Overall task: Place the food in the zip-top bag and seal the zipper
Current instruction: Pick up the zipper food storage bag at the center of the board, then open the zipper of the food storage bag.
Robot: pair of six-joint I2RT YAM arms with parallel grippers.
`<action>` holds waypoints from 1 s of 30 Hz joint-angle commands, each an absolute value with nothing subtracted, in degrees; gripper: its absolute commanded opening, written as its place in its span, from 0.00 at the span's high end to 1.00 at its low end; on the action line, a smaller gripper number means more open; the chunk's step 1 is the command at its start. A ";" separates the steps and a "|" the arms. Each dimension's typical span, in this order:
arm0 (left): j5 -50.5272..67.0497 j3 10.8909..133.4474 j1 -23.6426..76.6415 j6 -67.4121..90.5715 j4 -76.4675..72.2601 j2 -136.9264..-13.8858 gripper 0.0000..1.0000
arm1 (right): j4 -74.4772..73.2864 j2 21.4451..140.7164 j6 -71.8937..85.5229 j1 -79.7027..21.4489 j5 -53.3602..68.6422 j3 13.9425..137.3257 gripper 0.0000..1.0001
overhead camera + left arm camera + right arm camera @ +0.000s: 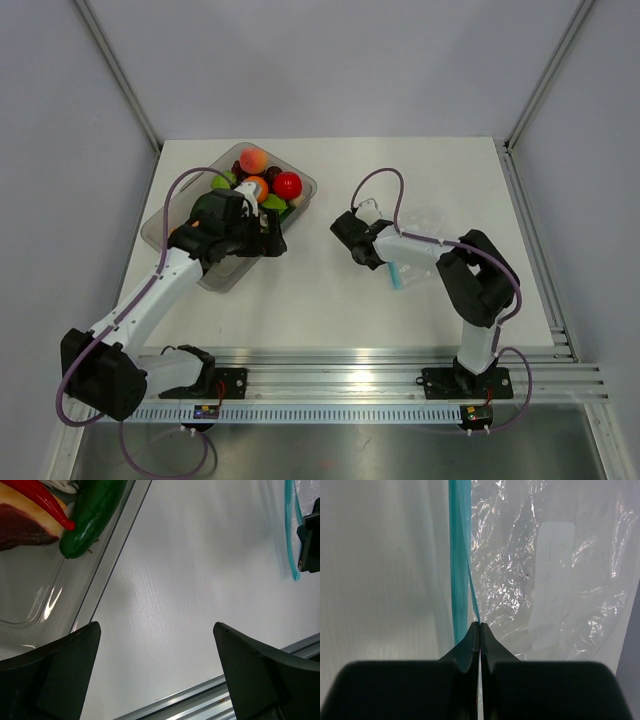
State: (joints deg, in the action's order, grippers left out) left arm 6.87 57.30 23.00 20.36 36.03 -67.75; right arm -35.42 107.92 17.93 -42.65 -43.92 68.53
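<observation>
1. Our right gripper (480, 626) is pinched fully together on the zipper (456, 555) — the teal strip of the zip-top bag (545, 580), which lies flat well to the right of the clear tub (172, 232).
2. Our left gripper (157, 672) stands wide open and empty — over that tub's right edge.
3. The food (262, 180) sits piled in the tub's far end.

White table (330, 300); grey walls (330, 60) behind; aluminium frame posts (115, 68); slotted rail (400, 372) near edge.
</observation>
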 commanded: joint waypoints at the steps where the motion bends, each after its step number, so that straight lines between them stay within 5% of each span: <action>1: 8.44 59.50 23.47 20.74 34.19 -68.03 0.01 | -35.07 102.31 19.78 -43.42 -42.54 67.33 1.00; 22: 25.05 55.99 32.69 34.88 11.89 -72.24 0.01 | -34.37 84.29 28.73 -43.42 -8.01 72.24 1.00; 30: 20.66 55.63 34.10 37.00 9.14 -75.93 0.12 | -32.08 83.15 34.80 -43.42 -2.11 71.28 1.00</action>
